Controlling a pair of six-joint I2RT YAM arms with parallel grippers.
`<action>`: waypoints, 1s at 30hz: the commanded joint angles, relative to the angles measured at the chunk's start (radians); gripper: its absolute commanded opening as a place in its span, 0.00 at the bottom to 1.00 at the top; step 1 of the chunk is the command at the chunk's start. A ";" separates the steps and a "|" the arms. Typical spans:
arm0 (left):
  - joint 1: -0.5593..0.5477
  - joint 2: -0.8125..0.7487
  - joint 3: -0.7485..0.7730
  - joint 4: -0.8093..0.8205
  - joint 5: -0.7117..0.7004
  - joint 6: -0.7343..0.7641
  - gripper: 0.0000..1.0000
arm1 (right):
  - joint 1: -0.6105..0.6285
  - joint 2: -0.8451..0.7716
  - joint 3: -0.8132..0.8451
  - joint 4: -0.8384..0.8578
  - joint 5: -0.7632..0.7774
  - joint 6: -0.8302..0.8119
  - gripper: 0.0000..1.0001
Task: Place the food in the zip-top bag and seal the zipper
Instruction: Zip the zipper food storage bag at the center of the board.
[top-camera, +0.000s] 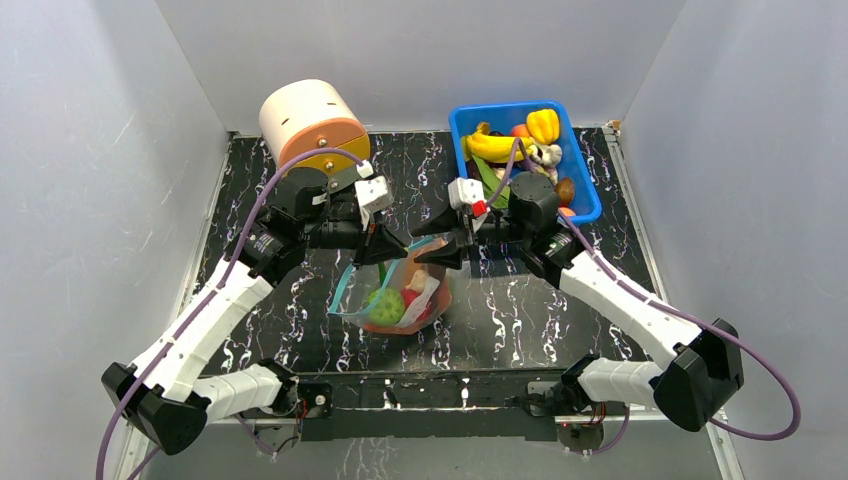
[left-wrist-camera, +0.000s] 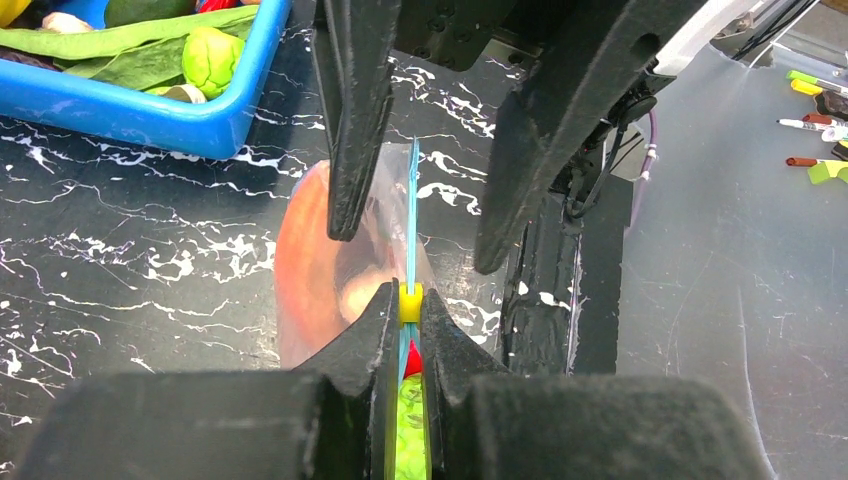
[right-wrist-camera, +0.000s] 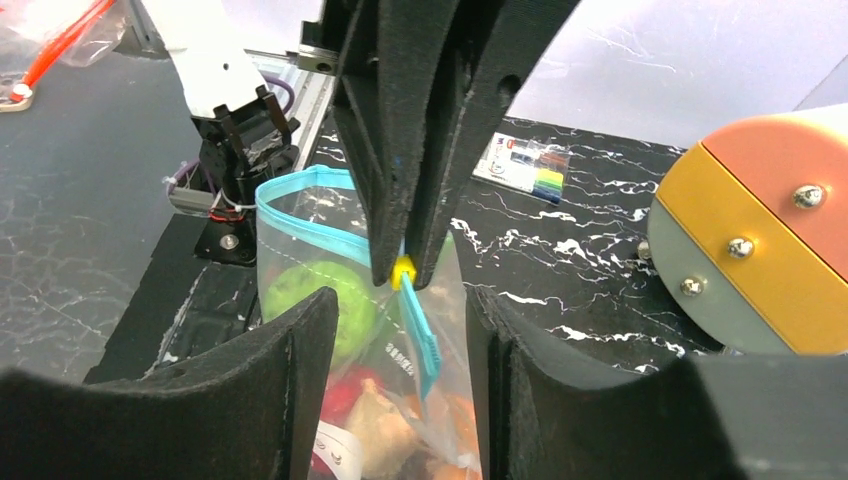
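The zip-top bag (top-camera: 405, 290) stands mid-table, holding green (right-wrist-camera: 320, 300), red and orange food. My left gripper (left-wrist-camera: 410, 302) is shut on the small yellow slider (right-wrist-camera: 403, 270) of the teal zipper (right-wrist-camera: 422, 335). Beyond the slider the mouth (right-wrist-camera: 300, 190) gapes in a loop. On my side of it the strip hangs flat. My right gripper (right-wrist-camera: 400, 305) is open, its fingers (right-wrist-camera: 260, 380) on either side of the bag's near end without touching the strip. In the top view the two grippers (top-camera: 385, 248) (top-camera: 445, 250) face each other above the bag.
A blue bin (top-camera: 585, 190) at the back right holds more food, among it a banana (top-camera: 492, 147) and a yellow pepper (top-camera: 543, 125). A cream and orange cylinder (top-camera: 315, 125) lies at the back left. Grey walls close the table in.
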 joint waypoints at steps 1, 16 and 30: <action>0.001 -0.012 0.030 0.040 0.046 0.000 0.00 | 0.006 0.013 0.067 0.039 0.036 0.032 0.45; 0.002 -0.060 -0.005 -0.020 -0.010 0.024 0.00 | 0.006 -0.035 0.070 -0.028 0.222 0.022 0.00; 0.002 -0.125 -0.042 -0.104 -0.075 0.035 0.00 | 0.000 -0.129 0.041 -0.013 0.451 0.042 0.00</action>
